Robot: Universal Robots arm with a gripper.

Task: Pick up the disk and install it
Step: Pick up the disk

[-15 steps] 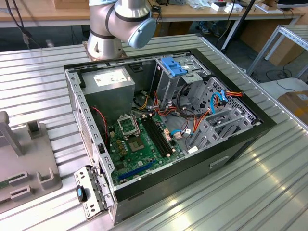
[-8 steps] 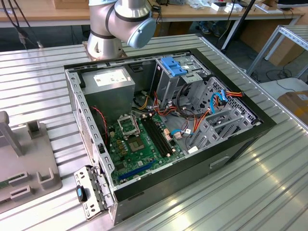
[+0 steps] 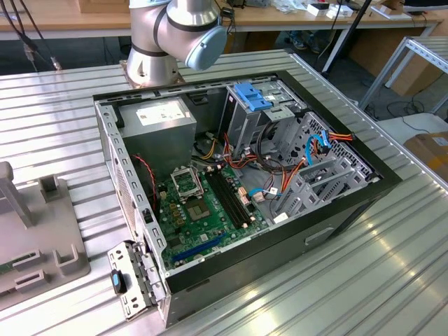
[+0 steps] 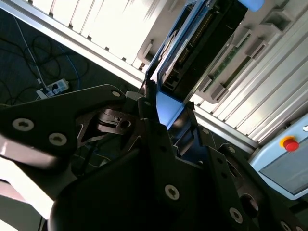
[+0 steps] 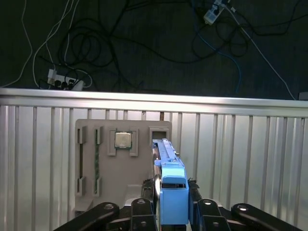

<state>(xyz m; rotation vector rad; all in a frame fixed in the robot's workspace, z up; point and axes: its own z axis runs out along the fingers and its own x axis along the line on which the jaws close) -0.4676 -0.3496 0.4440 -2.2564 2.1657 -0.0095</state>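
Standing on its thin edge, the disk (image 5: 166, 156) is held at its blue end by the gripper (image 5: 172, 199). The two black fingers (image 4: 150, 108) press on the blue frame from both sides, so the tool is pinching the disk. In the second wrist view the disk (image 4: 202, 43) shows its dark side and a row of little pins, with the blue frame along its edge, and the gripper (image 4: 168, 115) grips it at the near end.

The disk is over a grey holder plate (image 5: 125, 183) with slots in it. I cannot tell if the far end of the disk touches the plate. A small square chip (image 5: 123, 140) sits in one pocket of the plate, beside the disk. A thin green stick (image 5: 96, 163) lies in another slot.

The plate rests on a shiny metal table (image 5: 240, 159) with long ridges. Past the table edge is a dark floor with many cables (image 5: 86, 43).

In the exterior view, the open computer case (image 3: 350, 210) lies on the table, well apart from the holder plate (image 3: 35, 238) at the exterior view's left. Inside the case are a green board (image 3: 203, 210), a grey box with a white label (image 3: 157, 115) and a light-blue bracket (image 3: 252, 94). The arm's base (image 3: 150, 66) stands behind the case.
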